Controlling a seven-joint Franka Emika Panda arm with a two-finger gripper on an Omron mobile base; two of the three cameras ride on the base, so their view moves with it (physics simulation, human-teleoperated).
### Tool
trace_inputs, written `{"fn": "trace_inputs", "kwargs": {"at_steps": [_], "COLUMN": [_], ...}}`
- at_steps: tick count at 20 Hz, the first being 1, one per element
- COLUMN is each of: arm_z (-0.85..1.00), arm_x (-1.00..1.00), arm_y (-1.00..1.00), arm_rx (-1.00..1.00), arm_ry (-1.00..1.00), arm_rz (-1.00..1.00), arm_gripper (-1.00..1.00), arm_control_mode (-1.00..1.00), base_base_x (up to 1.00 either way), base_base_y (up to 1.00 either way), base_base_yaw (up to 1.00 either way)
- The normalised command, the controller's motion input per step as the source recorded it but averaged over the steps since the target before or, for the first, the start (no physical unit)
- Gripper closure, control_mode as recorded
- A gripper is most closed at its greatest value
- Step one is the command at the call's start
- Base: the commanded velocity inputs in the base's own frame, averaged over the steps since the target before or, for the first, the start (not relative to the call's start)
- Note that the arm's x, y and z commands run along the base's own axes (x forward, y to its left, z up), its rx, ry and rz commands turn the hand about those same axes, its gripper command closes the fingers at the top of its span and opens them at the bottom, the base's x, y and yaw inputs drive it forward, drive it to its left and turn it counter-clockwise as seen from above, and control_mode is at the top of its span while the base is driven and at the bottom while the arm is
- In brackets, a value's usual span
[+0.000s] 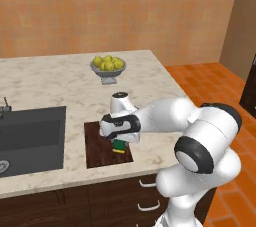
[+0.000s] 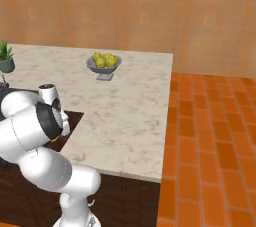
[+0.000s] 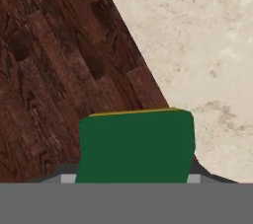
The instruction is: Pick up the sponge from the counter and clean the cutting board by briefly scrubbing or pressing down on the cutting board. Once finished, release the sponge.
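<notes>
One job done: the sponge (image 1: 119, 146) has been picked up and brought to the cutting board (image 1: 97, 146).
Sponge place: it is seen at the right side of the board, near the board's right edge, green side toward the hand.
Fingers: the gripper (image 1: 119, 141) is closed on the sponge; the fingers are set wide apart on its two sides, as far as can be seen.
Touching or not: the sponge looks to be pressed on the board, but it cannot be told for sure.
Board place: it lies flat at the near edge of the surface (image 1: 60, 81), just right of the sink (image 1: 30, 138).
Other things: a bowl of lemons (image 1: 108, 65) is set far back, well apart from the board.
Still to do: a short scrub or press is probably under way or about to come.
Last job left: the sponge must be let go.
</notes>
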Motion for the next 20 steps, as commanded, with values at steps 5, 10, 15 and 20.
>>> {"fn": "trace_inputs", "kwargs": {"at_steps": [5, 10, 15, 20], "arm_z": [0.0, 0.01, 0.01, -0.01], "arm_x": [0.0, 0.0, 0.0, 0.0], "arm_y": [0.62, 0.52, 0.26, 0.04], "arm_rx": [-0.16, -0.1, -0.02, 0.0], "arm_ry": [-0.04, -0.02, 0.0, -0.13], "arm_rz": [-0.16, -0.06, 0.0, 0.06], "arm_gripper": [1.0, 1.0, 1.0, 1.0], "arm_control_mode": [-1.0, -1.0, -1.0, -1.0], "base_base_x": [0.0, 0.0, 0.0, 0.0], "base_base_y": [0.0, 0.0, 0.0, 0.0], "base_base_yaw": [0.0, 0.0, 0.0, 0.0]}}
